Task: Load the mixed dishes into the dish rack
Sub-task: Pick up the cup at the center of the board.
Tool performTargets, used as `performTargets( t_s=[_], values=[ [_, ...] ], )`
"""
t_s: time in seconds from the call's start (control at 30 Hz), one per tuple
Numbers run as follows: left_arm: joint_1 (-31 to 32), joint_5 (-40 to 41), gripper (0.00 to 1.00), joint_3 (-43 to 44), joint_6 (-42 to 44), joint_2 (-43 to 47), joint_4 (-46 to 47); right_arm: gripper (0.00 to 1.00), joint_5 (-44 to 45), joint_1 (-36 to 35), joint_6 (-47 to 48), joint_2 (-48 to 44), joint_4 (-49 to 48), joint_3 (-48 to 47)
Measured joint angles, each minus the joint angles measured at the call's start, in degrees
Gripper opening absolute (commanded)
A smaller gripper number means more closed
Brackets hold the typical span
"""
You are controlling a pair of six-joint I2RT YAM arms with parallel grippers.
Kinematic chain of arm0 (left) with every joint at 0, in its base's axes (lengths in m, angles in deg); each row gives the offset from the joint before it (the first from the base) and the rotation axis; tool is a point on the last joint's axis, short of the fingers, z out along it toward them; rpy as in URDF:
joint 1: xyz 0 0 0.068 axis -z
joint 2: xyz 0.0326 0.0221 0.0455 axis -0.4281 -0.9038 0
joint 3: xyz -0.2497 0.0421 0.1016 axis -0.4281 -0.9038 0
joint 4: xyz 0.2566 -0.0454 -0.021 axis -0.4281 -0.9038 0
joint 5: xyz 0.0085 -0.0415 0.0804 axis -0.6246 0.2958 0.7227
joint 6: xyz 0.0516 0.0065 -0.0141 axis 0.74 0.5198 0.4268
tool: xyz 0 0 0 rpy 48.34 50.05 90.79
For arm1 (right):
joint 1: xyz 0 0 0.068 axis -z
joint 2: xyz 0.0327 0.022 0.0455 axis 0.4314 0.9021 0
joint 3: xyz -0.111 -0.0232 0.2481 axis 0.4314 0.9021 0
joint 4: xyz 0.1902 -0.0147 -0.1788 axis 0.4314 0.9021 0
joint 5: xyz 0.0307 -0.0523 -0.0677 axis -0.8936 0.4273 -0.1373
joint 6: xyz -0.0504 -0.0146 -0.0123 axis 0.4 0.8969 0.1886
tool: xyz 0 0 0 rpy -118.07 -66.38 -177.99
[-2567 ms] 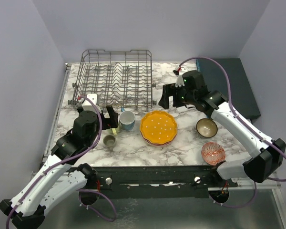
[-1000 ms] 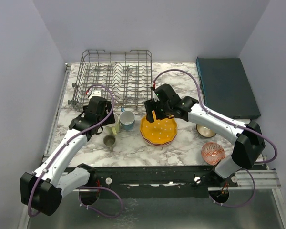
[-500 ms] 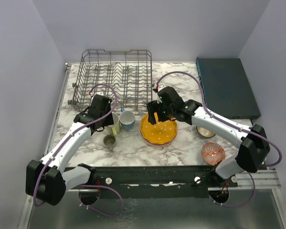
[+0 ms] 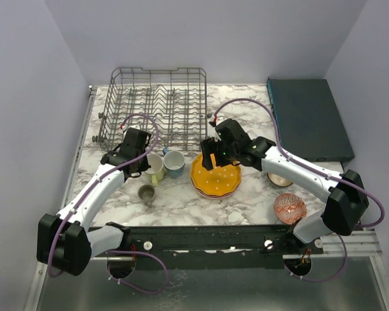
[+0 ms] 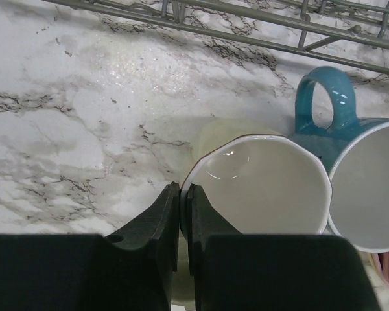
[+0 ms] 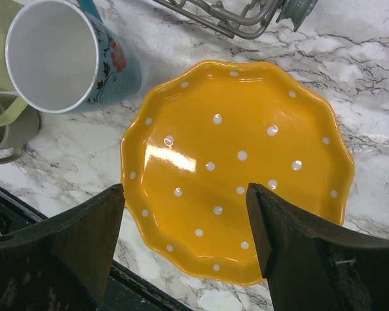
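Left hand (image 5: 181,189) is clenched on the thin rim of the pale yellow glazed mug (image 5: 259,188): one black finger lies outside the wall, the other inside the glossy white hollow. The mug stands upright on the white, grey-veined marble tabletop (image 5: 71,129). Just beside it is the round blue ceramic mug (image 5: 324,107), its looped handle turned toward the grey wire dish rack (image 5: 246,39) behind. A small grey-olive mug (image 4: 146,192) sits nearer the arm bases.

The right hand (image 6: 185,194) is spread wide and grasps nothing. Its dark fingers hang above the shiny orange plate with a scalloped edge and white dots (image 6: 240,162). That plate rests on a pink plate (image 4: 214,194), of which only the rim shows. A dark brown bowl (image 4: 279,178) and a red-patterned bowl (image 4: 290,207) lie to the right. The rectangular rack, with rows of upright tines, stands at the back left of the tabletop, and a flat dark teal box (image 4: 308,116) at the back right.
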Motion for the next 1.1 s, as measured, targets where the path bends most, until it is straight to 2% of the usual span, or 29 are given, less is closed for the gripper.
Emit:
performTargets(
  t_s=[0.07, 0.47, 0.8, 1.1],
  values=[
    [-0.02, 0.0, 0.0, 0.09, 0.11, 0.0, 0.02, 0.82, 0.0, 0.0, -0.02, -0.02, -0.02, 0.0],
    [-0.02, 0.26, 0.0, 0.31, 0.13, 0.55, -0.87, 0.81, -0.61, 0.0, -0.09, -0.96, 0.07, 0.04],
    [-0.02, 2.25, 0.0, 0.31, 0.11, 5.75, -2.86, 0.81, -1.07, 0.0, -0.07, -2.16, 0.59, -0.28],
    [-0.02, 2.34, 0.0, 1.64, 0.44, 9.6, -3.52, 0.8, -6.49, -0.02, -0.07, -4.94, 1.68, -4.07]
  ],
)
